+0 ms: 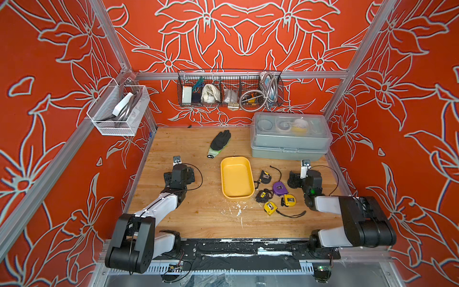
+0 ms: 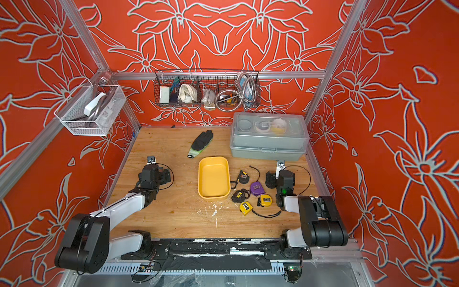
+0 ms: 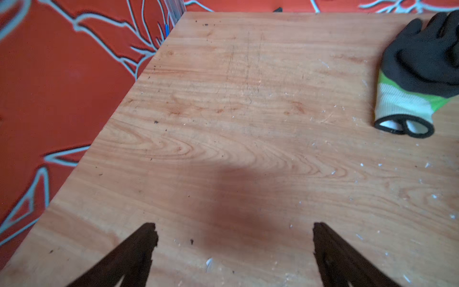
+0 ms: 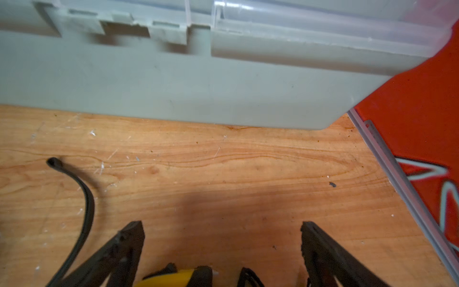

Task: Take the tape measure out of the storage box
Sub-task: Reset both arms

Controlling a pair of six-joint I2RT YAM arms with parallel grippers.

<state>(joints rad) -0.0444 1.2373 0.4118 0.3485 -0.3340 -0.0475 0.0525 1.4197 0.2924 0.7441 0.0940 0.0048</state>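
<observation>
The storage box (image 1: 236, 177) (image 2: 213, 177) is a shallow mustard-yellow tray in the middle of the wooden table, and nothing lies in it. Several tape measures lie on the table just right of it: a purple one (image 1: 280, 188) (image 2: 256, 188), a black one (image 1: 263, 196), yellow ones (image 1: 270, 208) (image 1: 289, 200). My left gripper (image 1: 179, 174) (image 3: 234, 226) hovers left of the tray, open and empty over bare wood. My right gripper (image 1: 296, 179) (image 4: 222, 223) is right of the tape measures, open and empty. A yellow tape measure (image 4: 169, 279) shows at the edge of the right wrist view.
A grey case (image 1: 290, 144) (image 4: 173, 82) with a translucent lid stands at the back right, close ahead of my right gripper. A black and green glove (image 1: 219, 141) (image 3: 417, 62) lies behind the tray. Wire baskets (image 1: 229, 89) (image 1: 119, 109) hang on the walls. A black strap (image 4: 84, 198) trails on the wood.
</observation>
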